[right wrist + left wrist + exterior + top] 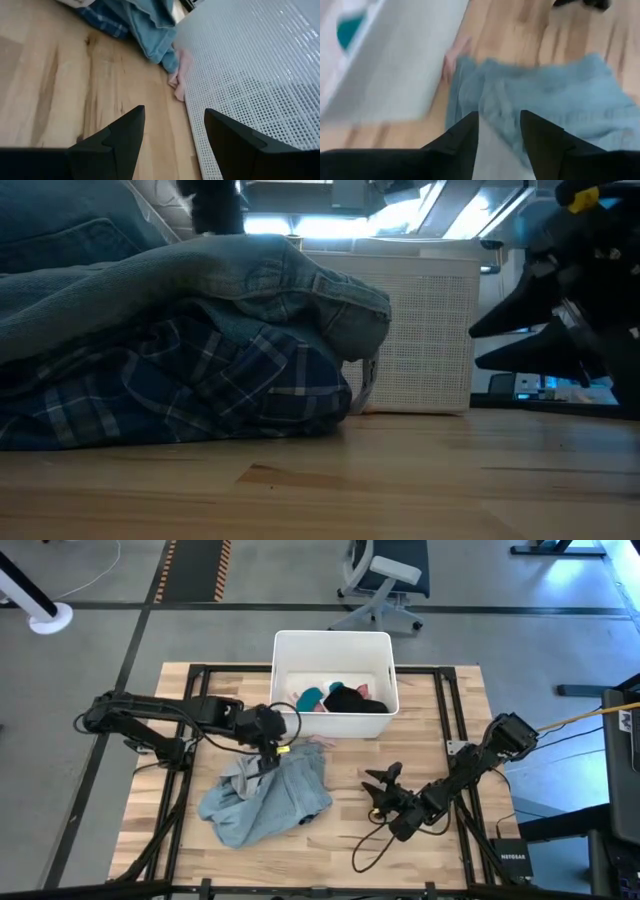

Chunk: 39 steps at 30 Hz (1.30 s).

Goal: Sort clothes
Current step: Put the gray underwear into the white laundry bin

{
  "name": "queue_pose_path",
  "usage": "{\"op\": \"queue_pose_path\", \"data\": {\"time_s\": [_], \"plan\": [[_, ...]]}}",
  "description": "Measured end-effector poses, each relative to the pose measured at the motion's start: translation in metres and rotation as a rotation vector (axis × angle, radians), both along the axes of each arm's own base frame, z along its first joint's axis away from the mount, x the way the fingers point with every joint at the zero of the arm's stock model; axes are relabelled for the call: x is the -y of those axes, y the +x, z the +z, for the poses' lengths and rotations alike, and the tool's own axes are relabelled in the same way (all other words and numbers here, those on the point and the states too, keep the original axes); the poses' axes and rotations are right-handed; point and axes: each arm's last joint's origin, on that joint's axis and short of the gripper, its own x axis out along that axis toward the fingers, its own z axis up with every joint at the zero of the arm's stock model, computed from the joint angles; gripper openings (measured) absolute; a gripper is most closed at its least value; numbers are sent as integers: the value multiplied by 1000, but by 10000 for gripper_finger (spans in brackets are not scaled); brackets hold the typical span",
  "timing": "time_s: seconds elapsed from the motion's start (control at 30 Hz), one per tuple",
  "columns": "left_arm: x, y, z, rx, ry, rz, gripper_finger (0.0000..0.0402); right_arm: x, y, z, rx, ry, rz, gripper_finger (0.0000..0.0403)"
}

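Note:
A grey-blue shirt [270, 800] lies in a heap on the table in front of the white bin [330, 637]. It covers a blue-and-white plaid shirt [200, 380]. My left gripper [270, 752] is above the heap's far edge, part open. A pink piece [180, 75] lies on the table against the foot of the bin's near wall. Teal [310, 697] and black [355, 700] pieces lie inside the bin. My right gripper [380, 792] is open and empty, low over the table to the right of the heap. My left gripper has nothing between its two fingers, above the heap's far edge. The fingers slant down from the table's left. The grey-blue shirt lies slack on the table and on the plaid shirt.
The bin's perforated near wall [250, 60] stands close beyond my right gripper. Black cables [370, 845] lie on the table near the right arm. Bare wood [350, 820] shows between the heap and my right gripper. An office chair [385, 575] stands beyond the table.

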Motion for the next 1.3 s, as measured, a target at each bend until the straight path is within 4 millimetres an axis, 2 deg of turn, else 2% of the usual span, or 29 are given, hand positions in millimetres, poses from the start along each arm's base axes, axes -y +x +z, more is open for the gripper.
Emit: {"op": "queue_pose_path", "data": {"time_s": [0.2,0.33,0.47,0.57,0.67,0.83,1.07,1.17,1.3], "plan": [[2,-19,-23,-224,-57,143,139,-1,0,-1,-48,-33,37,225],[12,-24,-38,-270,-78,178,139,0,0,-1,-49,-36,37,225],[29,-25,-51,-267,-122,168,139,0,0,-1,-57,-48,42,225],[46,-22,-63,-214,-186,111,139,0,0,-1,-60,-50,44,225],[62,-13,-75,-79,-251,31,139,0,0,-1,-59,-49,44,225],[75,1,-92,148,-340,-45,139,0,0,-1,-57,-46,43,225],[89,19,-122,170,-345,-106,139,0,0,-1,-58,-47,42,225],[91,22,-113,117,-333,-141,139,0,0,-1,-58,-47,42,225],[91,23,-78,51,-253,-135,139,0,0,-1,-50,-35,37,225]]}}
